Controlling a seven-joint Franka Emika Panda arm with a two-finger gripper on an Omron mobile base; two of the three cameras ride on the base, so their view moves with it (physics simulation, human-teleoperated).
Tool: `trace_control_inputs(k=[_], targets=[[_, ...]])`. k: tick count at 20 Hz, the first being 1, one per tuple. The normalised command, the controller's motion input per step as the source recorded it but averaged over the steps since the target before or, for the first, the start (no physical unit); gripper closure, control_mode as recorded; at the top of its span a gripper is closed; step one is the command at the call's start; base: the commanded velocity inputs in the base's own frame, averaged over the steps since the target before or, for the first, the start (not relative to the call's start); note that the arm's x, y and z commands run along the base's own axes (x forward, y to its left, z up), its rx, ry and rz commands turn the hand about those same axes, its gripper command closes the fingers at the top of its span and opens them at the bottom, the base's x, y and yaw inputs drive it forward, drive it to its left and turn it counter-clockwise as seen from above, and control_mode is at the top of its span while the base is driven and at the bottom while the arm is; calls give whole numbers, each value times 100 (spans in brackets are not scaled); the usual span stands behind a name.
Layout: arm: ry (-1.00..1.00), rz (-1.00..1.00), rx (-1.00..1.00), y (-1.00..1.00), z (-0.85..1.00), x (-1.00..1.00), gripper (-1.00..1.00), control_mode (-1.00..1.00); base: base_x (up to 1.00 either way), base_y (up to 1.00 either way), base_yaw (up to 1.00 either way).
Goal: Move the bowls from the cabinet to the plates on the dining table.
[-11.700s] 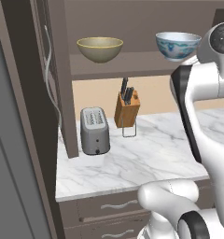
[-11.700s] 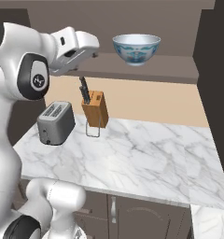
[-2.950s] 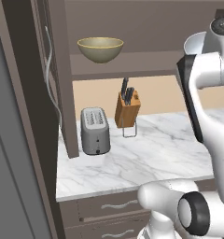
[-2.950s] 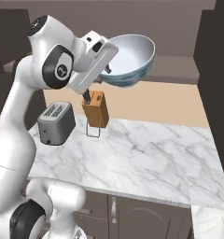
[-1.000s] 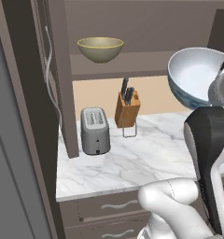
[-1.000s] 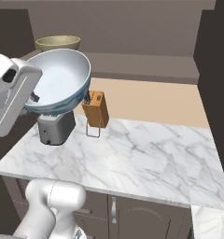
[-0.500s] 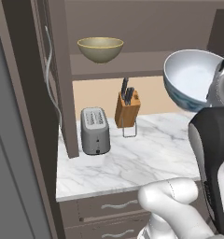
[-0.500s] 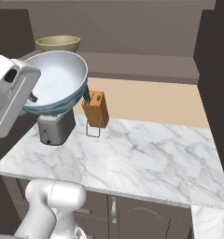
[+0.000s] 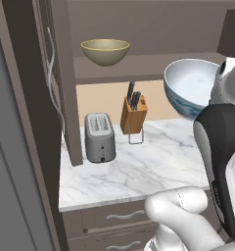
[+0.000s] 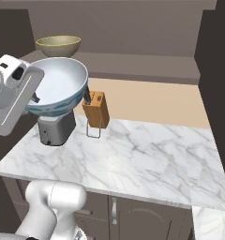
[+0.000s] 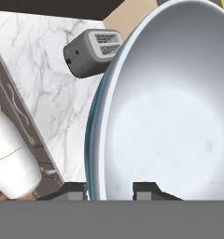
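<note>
My claw pinches the rim of the white blue-patterned bowl, held tilted in the air to the right of the toaster, nearer me. The olive bowl waits on the cabinet shelf. Next, I judge, comes carrying it to a plate without tipping it.

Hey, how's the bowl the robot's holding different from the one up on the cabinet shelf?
The white bowl has a blue pattern outside; the olive-tan bowl is plain. The white bowl is tipped on its side, its rim pinched in the gripper; the olive-tan bowl sits upright on the shelf, untouched. Both are round, deep and empty.
</note>
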Motion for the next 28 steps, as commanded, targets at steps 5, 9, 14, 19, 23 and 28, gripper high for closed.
trace_control_inputs(k=[5, 9, 14, 19, 23, 28], targets=[[3, 3, 0, 1, -6, 12, 100, -100, 0, 0, 0], [0, 3, 0, 0, -7, 16, 100, -100, 0, 0, 0], [0, 2, 0, 0, -2, 9, 100, 100, 4, 0, 1], [0, 0, 0, 0, 0, 0, 100, 100, -4, 0, 1], [0, 0, 0, 0, 0, 0, 100, 100, -47, 1, 0], [0, 0, 0, 0, 0, 0, 100, 100, -70, 0, 0]])
